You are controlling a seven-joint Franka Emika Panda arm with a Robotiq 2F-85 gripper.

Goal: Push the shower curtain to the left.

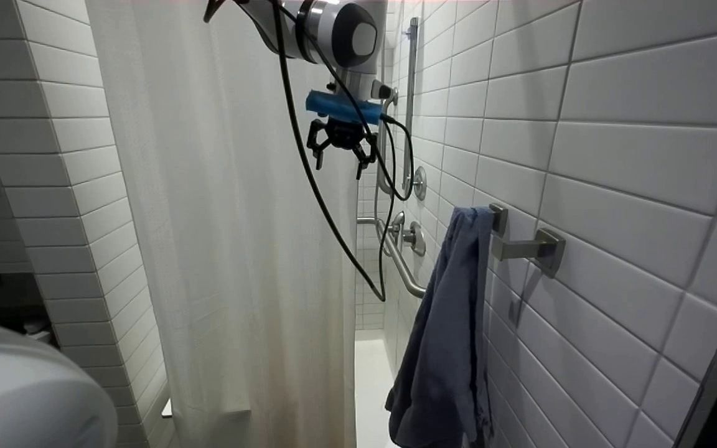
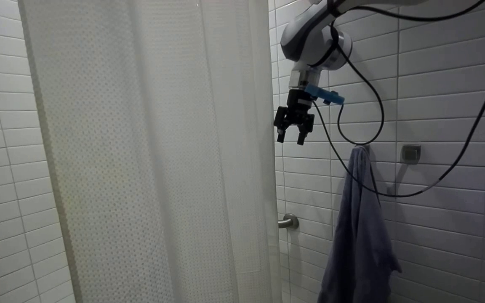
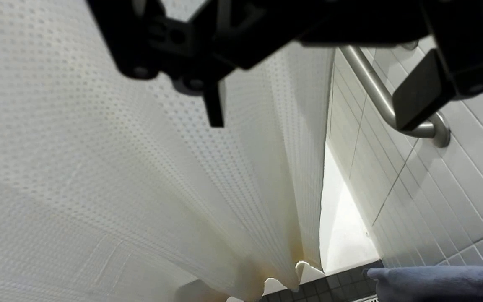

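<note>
The shower curtain (image 1: 228, 218) is a tall white sheet with vertical folds. It fills much of both exterior views (image 2: 150, 160) and the left and middle of the wrist view (image 3: 153, 176). My gripper (image 1: 340, 169) is open and empty, pointing down near the curtain's right edge. In an exterior view my gripper (image 2: 291, 141) appears just right of that edge. In the wrist view the curtain's free edge runs down between the two spread fingers (image 3: 312, 123). Whether a finger touches the curtain cannot be told. The curtain's top is out of view.
A blue-grey towel (image 1: 442, 336) hangs from a wall hook, right of the gripper. A metal holder (image 1: 523, 247) projects beside it. A steel grab bar (image 3: 369, 82) runs along the white tiled wall (image 2: 444, 181). Black cables (image 1: 315, 180) hang in loops from the arm.
</note>
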